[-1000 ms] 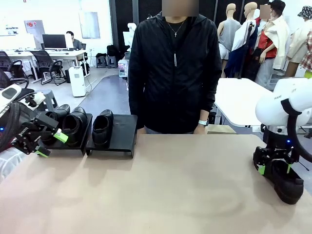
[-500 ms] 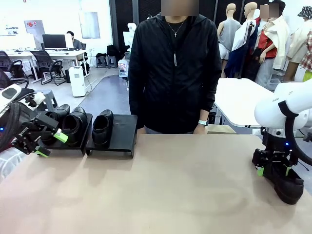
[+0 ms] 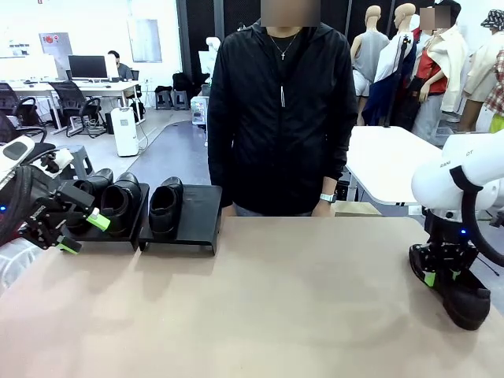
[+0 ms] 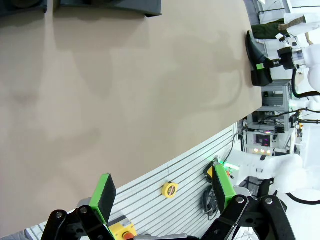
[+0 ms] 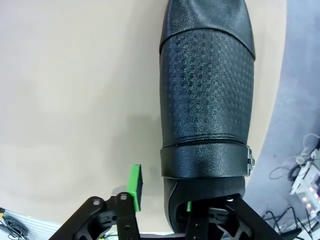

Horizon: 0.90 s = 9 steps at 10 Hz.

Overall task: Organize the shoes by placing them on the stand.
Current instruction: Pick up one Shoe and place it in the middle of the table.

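Three black glossy shoes sit on the low black stand (image 3: pixel 197 216) at the far left: two (image 3: pixel 120 201) (image 3: pixel 93 189) on its left panel, one (image 3: pixel 164 206) on the right panel. A fourth shoe (image 3: pixel 466 303) lies at the table's right edge. My right gripper (image 3: pixel 441 276) is down over its heel end. In the right wrist view this shoe (image 5: pixel 207 100) has one green pad (image 5: pixel 135 184) a little off its outer side and the other finger inside its opening. My left gripper (image 3: pixel 83 234) hangs open and empty in front of the stand's left end.
A person in a black jacket (image 3: pixel 279 118) stands at the far edge, hands down behind the table. The brown table top (image 3: pixel 260 299) is bare between the stand and the right shoe. The shoe lies close to the right table edge (image 5: pixel 272 125).
My right gripper's jaws have narrowed around the shoe's heel side and the gripper has sunk slightly. The left arm, the stand and the person have not moved.
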### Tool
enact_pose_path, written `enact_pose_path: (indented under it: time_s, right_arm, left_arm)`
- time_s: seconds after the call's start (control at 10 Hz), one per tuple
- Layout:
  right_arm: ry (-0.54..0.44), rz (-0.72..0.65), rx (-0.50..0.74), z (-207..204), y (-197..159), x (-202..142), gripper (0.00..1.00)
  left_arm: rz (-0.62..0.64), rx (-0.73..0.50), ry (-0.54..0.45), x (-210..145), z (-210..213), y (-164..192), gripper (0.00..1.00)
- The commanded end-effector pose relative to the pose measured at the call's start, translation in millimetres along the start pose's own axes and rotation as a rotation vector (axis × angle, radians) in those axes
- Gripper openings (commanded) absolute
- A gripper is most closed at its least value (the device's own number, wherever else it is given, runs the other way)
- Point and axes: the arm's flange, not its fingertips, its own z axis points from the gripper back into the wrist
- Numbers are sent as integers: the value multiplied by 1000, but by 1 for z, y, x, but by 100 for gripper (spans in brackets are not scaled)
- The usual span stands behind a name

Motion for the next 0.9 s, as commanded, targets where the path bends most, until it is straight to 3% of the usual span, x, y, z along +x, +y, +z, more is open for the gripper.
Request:
enact_pose_path:
  time_s: [0.0,0.5,0.8]
  right_arm:
    - [-20,-34,-43,-4,-1,0,0]
    - [-51,-48,-59,9,-3,-7,0]
    - [-96,-93,25,84,22,-64,0]
  left_arm:
    - [-4,-15,-6,-1,0,2,100]
    - [-4,-15,-6,-1,0,2,100]
    - [-4,-15,-6,-1,0,2,100]
